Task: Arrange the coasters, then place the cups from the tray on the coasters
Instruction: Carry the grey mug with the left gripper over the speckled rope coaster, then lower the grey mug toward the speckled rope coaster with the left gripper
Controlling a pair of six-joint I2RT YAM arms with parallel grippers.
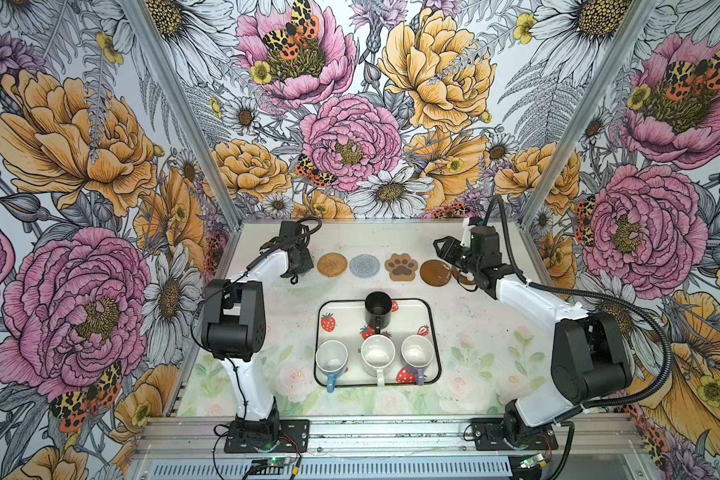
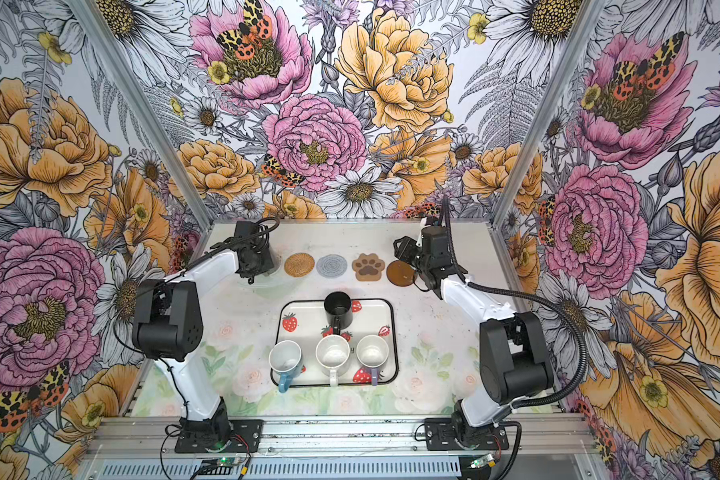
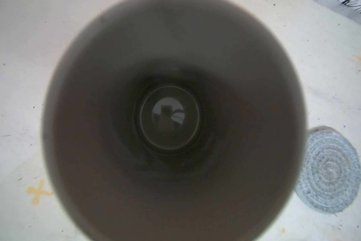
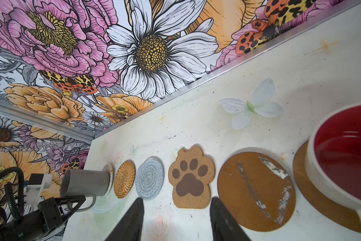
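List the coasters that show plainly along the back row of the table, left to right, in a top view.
woven rattan round coaster → grey woven round coaster → brown paw-shaped coaster → plain brown disc coaster

The grey mug [image 3: 169, 119] gapes beside a woven coaster [image 3: 329, 173].

Twin robot arms wear glossy white shells: the left arm [image 1: 253, 395] and the right arm [image 1: 528, 299]. Boxy black joint housings [image 1: 233, 328] break up the white well behind each pincer. At the far end from the pincers, black base plates [image 1: 295, 432] are fixed down with screws. A ribbed black conduit [image 1: 663, 345] runs back from behind the right pincer [image 4: 177, 219], whose fingers [image 4: 133, 217] are matte black and tapered.
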